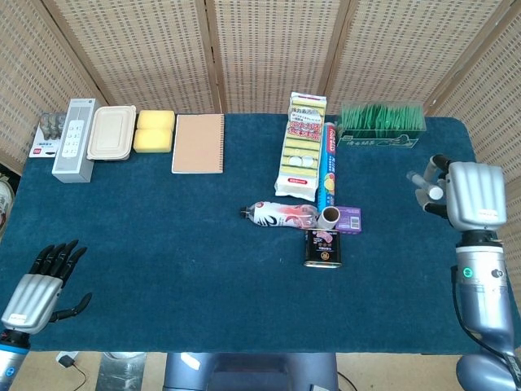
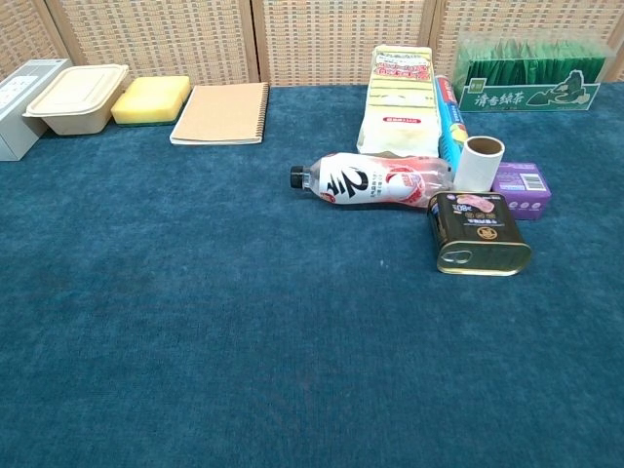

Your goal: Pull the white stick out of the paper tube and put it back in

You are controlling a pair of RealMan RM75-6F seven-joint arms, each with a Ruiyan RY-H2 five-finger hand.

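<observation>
The paper tube (image 1: 330,216) stands upright between a bottle and a purple box; in the chest view the paper tube (image 2: 481,163) shows no stick above its rim. My right hand (image 1: 466,194) hangs over the table's right edge, far right of the tube, fingers curled. The white stick is held in those fingers and shows left of the hand. At the near left corner my left hand (image 1: 37,285) holds nothing, fingers spread. Neither hand shows in the chest view.
Around the tube lie a plastic bottle (image 2: 375,178), a tin can (image 2: 478,232), a purple box (image 2: 522,182) and a blue roll box (image 1: 329,164). Along the back stand a green tea box (image 1: 383,124), yellow packet (image 1: 302,145), notebook (image 1: 198,142), sponge (image 1: 155,130) and lidded container (image 1: 111,132).
</observation>
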